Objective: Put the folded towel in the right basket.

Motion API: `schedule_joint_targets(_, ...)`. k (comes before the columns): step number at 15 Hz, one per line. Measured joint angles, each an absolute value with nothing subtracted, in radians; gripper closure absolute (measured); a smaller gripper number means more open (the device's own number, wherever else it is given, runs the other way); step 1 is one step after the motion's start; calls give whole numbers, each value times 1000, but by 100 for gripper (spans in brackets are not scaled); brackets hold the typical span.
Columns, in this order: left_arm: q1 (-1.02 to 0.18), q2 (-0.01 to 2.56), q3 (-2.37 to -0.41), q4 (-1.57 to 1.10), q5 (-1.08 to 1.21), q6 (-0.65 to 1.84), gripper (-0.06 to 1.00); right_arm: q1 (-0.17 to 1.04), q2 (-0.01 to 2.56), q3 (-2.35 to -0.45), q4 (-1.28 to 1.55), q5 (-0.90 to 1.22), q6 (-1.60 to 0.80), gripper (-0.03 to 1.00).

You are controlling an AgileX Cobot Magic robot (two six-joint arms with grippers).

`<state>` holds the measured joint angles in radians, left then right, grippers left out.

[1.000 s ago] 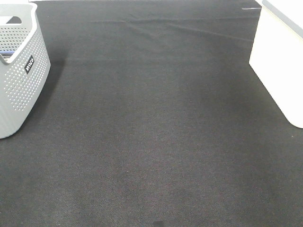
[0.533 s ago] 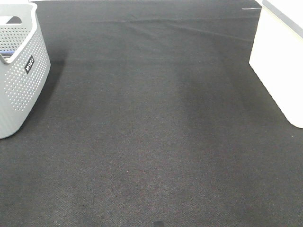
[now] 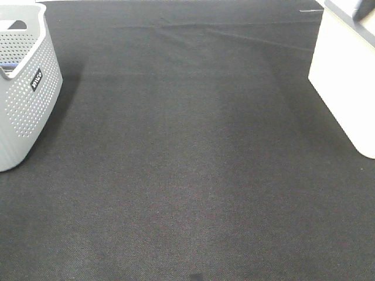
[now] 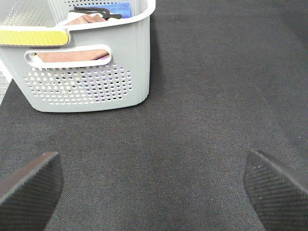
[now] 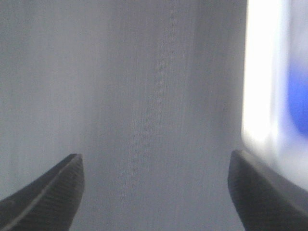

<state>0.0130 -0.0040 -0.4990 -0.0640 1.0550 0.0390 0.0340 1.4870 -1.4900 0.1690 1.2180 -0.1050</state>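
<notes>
No towel lies on the black cloth (image 3: 187, 152). In the left wrist view, a brownish-pink folded towel (image 4: 72, 55) lies inside the grey perforated basket (image 4: 86, 86), with a blue cloth (image 4: 120, 9) behind it. My left gripper (image 4: 154, 192) is open and empty, low over the cloth, a short way from that basket. The white right basket (image 3: 345, 76) stands at the right edge. My right gripper (image 5: 154, 192) is open and empty. Its view is blurred, showing a grey surface and the bright white basket with a blue patch (image 5: 298, 96).
The grey basket (image 3: 23, 88) stands at the left edge of the exterior view. A dark shape (image 3: 358, 7) pokes in over the white basket's rim at the top right corner. A black object (image 4: 94, 10) lies on the towels in the grey basket.
A dark shape has come into the top right corner over the white basket. The baskets and the cloth have not moved.
</notes>
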Motion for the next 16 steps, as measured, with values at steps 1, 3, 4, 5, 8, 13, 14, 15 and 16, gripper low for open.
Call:
schedule_joint_targets(1, 13, -4, -499, -64, 1055, 39, -2, 34, 1487, -1490, 169, 1218, -105, 20)
schedule_joint_targets(3, 13, -4, -499, -64, 1055, 39, -2, 34, 1316, -1215, 169, 1218, -105, 20)
schedule_joint_targets(4, 13, -4, -499, -64, 1055, 39, -2, 34, 1240, -1102, 169, 1217, -105, 20)
schedule_joint_targets(5, 13, -4, -499, -64, 1055, 39, -2, 34, 1169, -1007, 169, 1215, -105, 20)
schedule_joint_targets(8, 13, -4, -499, -64, 1055, 39, -2, 34, 935, -741, 168, 1149, -105, 20)
schedule_joint_targets(13, 13, -4, -499, -64, 1055, 39, -2, 34, 558, -514, 97, 1081, -105, 20)
schedule_joint_targets(14, 13, -4, -499, -64, 1055, 39, -2, 34, 491, -511, 96, 1072, -105, 20)
schedule_joint_targets(15, 13, -4, -499, -64, 1055, 39, -2, 34, 420, -511, 90, 1067, -105, 20)
schedule_joint_targets(16, 13, -4, -499, -64, 1055, 39, -2, 34, 329, -511, 83, 1067, -105, 20)
